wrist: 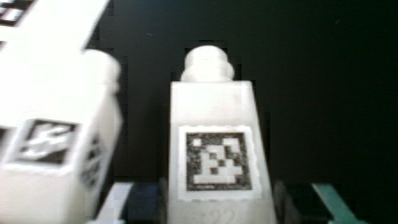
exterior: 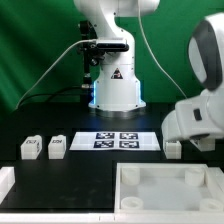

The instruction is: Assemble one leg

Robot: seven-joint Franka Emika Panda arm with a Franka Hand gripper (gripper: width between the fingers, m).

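In the wrist view a small white leg with a black-and-white tag on its face and a rounded peg at its far end stands between my fingers. My gripper is closed on its near end. Both pads lie close against it. A second leg lies right beside it. In the exterior view my arm's wrist hangs low at the right over a leg, and the fingers are hidden there.
Two more legs stand at the exterior view's left. The marker board lies mid-table. The big white rimmed tray part fills the front right. The robot base stands behind.
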